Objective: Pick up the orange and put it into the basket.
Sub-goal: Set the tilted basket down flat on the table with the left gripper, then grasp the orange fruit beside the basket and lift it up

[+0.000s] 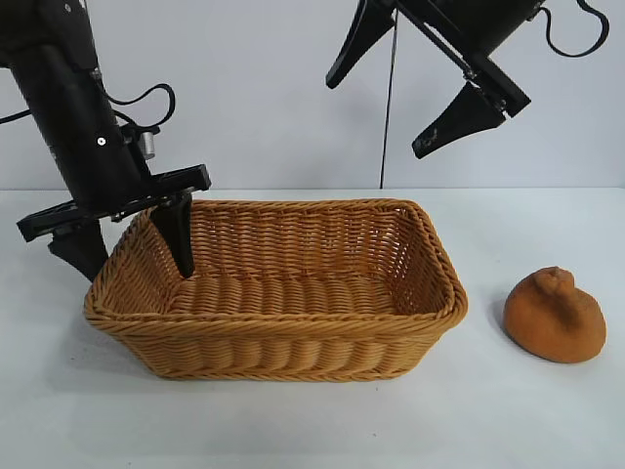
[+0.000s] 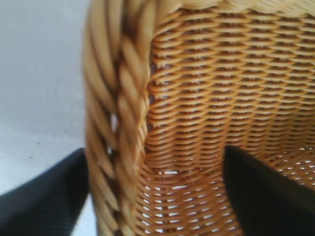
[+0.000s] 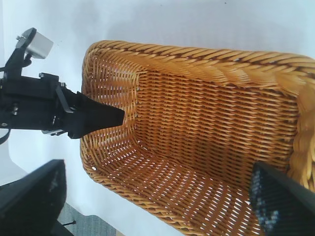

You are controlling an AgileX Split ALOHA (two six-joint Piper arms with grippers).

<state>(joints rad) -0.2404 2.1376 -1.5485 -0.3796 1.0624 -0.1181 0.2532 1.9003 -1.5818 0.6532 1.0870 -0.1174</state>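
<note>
Nearest, the orange (image 1: pixel 555 317) sits on the table (image 1: pixel 312 420), right of the basket (image 1: pixel 283 337) and apart from it. Behind, the left gripper (image 1: pixel 132 244) straddles the basket's left rim, jaws apart; the right gripper (image 1: pixel 405 78) hangs above, jaws wide.

orange (image 1: pixel 555 317) on table (image 1: pixel 293 420), right of basket (image 1: pixel 283 342), apart.

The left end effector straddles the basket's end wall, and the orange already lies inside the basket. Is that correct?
Not quite. The orange lies on the table beside the basket, not inside it; the exterior view shows this. The left end effector does straddle the end wall, one finger inside and one outside.
</note>
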